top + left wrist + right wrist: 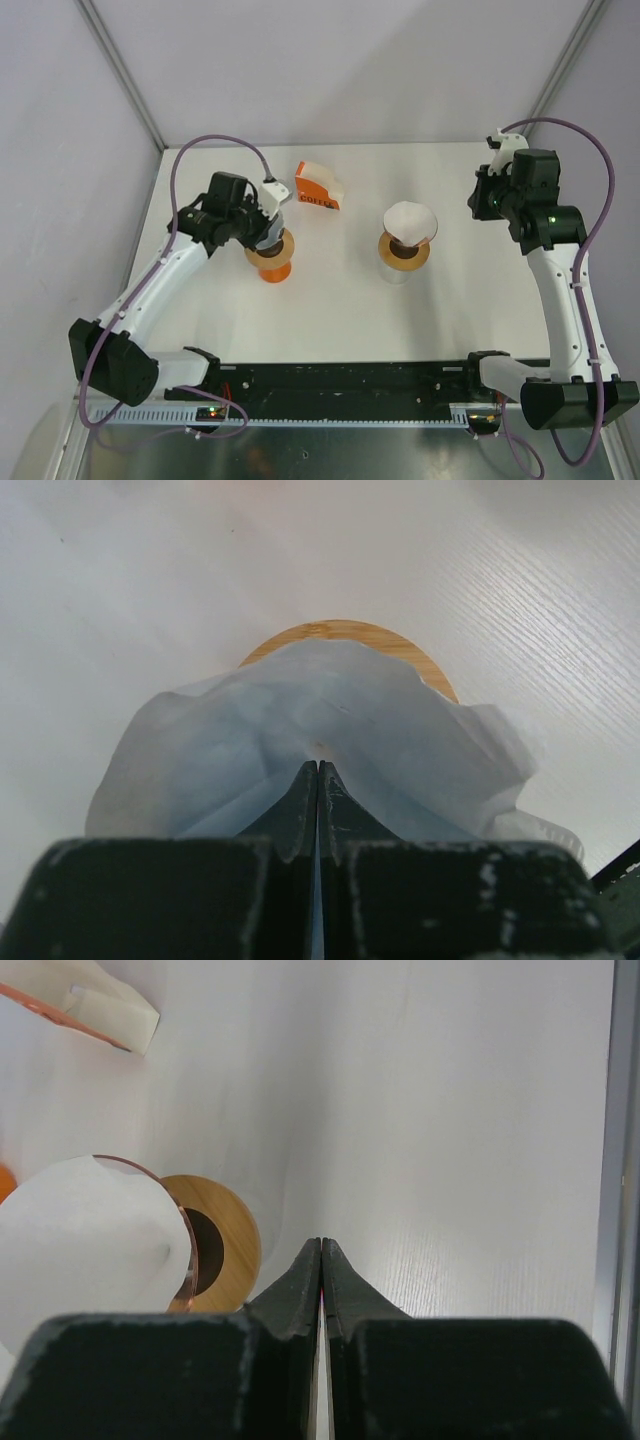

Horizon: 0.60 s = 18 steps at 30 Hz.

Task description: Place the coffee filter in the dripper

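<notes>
Left gripper: jaws pressed together, tips in coffee filter atop dripper. Right gripper: closed, empty. Paper likely light, floppy; pinch rim.

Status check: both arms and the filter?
Left gripper shut on the filter, over the orange dripper. Right gripper shut, empty, off to the right. Nothing blocking; second dripper, already lined, stands clear.

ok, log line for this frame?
left gripper shut, tips in coffee filter over orange dripper | right gripper shut, empty | second dripper holds white filter
</notes>
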### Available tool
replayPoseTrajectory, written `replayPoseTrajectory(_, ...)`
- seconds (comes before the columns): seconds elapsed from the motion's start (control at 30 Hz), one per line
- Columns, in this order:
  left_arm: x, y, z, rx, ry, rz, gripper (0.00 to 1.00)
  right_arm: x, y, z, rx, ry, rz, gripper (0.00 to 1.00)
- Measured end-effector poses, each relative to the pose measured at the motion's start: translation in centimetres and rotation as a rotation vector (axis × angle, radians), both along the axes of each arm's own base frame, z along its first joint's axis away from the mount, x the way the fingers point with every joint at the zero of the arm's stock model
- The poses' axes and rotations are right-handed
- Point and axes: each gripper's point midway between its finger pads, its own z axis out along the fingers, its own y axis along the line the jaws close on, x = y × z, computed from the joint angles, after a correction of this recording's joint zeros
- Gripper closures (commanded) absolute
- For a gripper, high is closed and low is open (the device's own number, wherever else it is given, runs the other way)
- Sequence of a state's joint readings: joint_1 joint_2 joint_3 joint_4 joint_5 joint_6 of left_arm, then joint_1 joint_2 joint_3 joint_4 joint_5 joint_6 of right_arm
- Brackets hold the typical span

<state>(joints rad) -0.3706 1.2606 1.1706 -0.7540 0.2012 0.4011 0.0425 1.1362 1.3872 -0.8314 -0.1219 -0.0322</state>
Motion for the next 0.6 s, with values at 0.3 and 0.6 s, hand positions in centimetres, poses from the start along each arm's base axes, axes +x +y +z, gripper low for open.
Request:
replayPoseTrajectory(0.3,0.3,-0.4,-0.3,-0.009,0.006,-0.010,1.00,-0.1,0.3,-0.4,0.008,0.010,0.013,0.96)
replayPoseTrajectory(0.6,0.8,-0.5,1.4,-0.022,-0.036,-0.008,1.00,-0.1,0.5,-0.4,0.014,0.010,0.023,0.95)
